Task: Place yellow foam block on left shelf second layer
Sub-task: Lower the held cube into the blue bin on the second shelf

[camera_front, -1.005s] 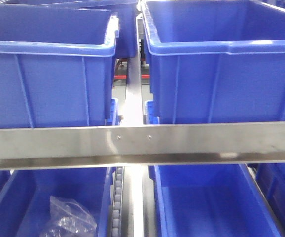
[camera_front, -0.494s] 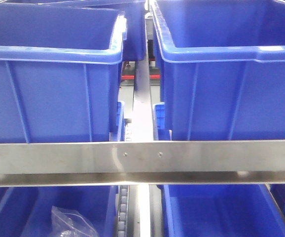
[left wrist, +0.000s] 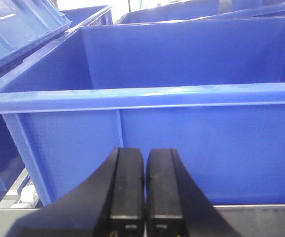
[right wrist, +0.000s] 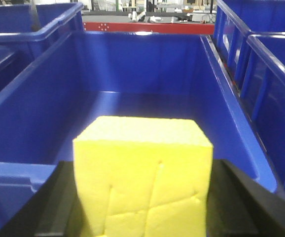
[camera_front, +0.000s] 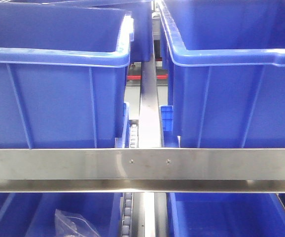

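Jaws — right gripper (right wrist: 142, 217) clenched on yellow foam block (right wrist: 143, 173), left gripper (left wrist: 145, 197) closed, empty | front view has shifted rightward, shelf rail (camera_front: 142, 165) lower — approach continuing | block faces blue bin (right wrist: 142, 98).

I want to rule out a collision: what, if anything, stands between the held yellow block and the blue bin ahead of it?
Only the blue bin's near rim lies before the yellow foam block, which the right pincer holds. The bin interior visible beyond looks empty.
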Motion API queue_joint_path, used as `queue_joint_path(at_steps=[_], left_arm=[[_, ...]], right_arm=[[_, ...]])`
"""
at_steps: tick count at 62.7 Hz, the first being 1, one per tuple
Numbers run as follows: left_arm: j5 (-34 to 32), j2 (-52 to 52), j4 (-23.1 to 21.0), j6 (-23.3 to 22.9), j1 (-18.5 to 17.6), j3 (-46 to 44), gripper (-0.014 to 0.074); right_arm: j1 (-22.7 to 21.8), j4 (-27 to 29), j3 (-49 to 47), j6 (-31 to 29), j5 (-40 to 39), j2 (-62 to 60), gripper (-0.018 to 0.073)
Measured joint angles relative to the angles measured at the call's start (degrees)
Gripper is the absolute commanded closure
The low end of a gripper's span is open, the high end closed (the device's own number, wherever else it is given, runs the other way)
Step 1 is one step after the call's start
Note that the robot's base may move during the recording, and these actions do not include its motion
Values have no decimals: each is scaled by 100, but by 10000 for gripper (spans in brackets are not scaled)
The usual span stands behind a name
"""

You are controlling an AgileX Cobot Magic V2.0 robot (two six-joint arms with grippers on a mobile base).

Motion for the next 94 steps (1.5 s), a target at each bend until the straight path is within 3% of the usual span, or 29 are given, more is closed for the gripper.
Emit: queue_joint_path(at_steps=[26, 57, 74, 86, 94], left_arm=[[0, 0, 0, 0, 0, 0, 460], [0, 0, 0, 0, 0, 0, 460], [0, 0, 0, 0, 0, 0, 460], [0, 0, 0, 0, 0, 0, 460], [0, 0, 0, 0, 0, 0, 460]], right_arm=[[0, 0, -289, 0, -368, 599, 103], [0, 0, -2039, 0, -446, 3676, 103], [0, 0, -2334, 0, -1021, 4760, 97], [0, -12, -2334, 0, -1149, 4993, -60], [0, -12, -2334, 0, -1175, 5022, -48]])
